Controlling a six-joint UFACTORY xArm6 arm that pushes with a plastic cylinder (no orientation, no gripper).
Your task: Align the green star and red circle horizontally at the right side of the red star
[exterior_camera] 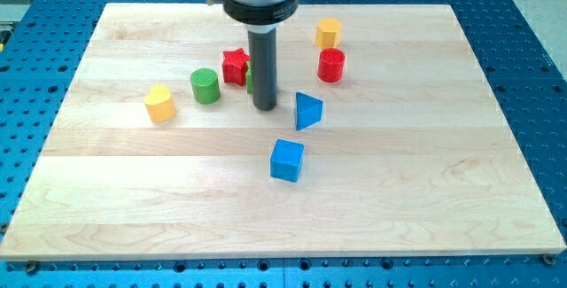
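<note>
The bench fills most of my view, its pale wood edges showing on all four sides against blue perforated plate. My end effector is a bare rod with nothing to open or close; my tip sits on the board a little toward the view's top of centre. Toward the view's bottom from my tip lies the blue cube, and just to the view's right the blue triangular block. The red star is up and to the view's left of my tip, with the green star mostly hidden behind the rod, touching or nearly touching it. The red circle stands up and to the right, well apart from both stars, below a yellow block. Left of my tip are a green cylinder and, farther out, a yellow block. The right side lies well clear of the blocks.
</note>
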